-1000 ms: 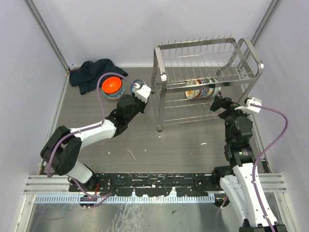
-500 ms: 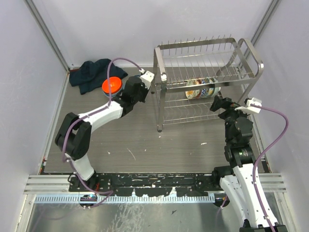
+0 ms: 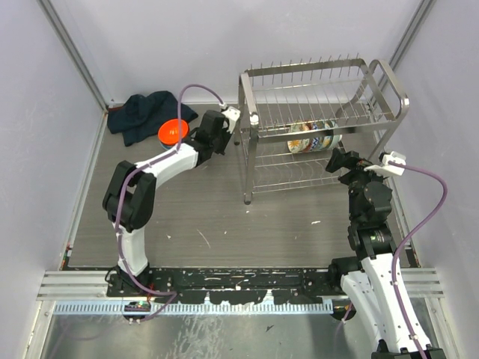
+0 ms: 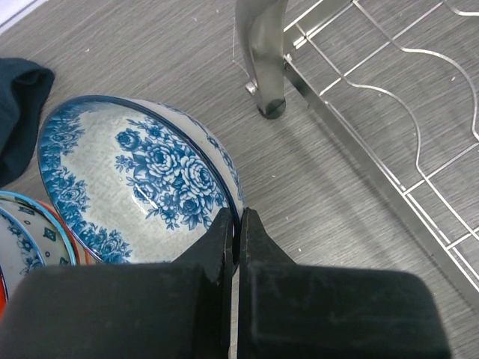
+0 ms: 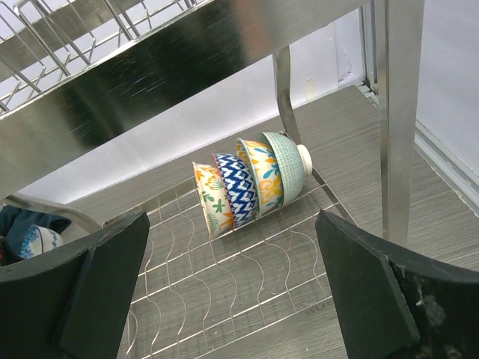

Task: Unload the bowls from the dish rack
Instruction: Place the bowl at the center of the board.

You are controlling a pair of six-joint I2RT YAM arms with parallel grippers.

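The table top is grey like wood, with small white marks on it. Pale walls stand all round. A dark blue cloth lies at 10 o'clock. A black rail runs along at 6 o'clock. The light is soft.

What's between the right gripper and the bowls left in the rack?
Nothing visible in the direct line. The right gripper, jaws wide open, faces the stack of bowls lying sideways on the lower shelf of the dish rack. Its top rail crosses above that line; a post stands to its right.
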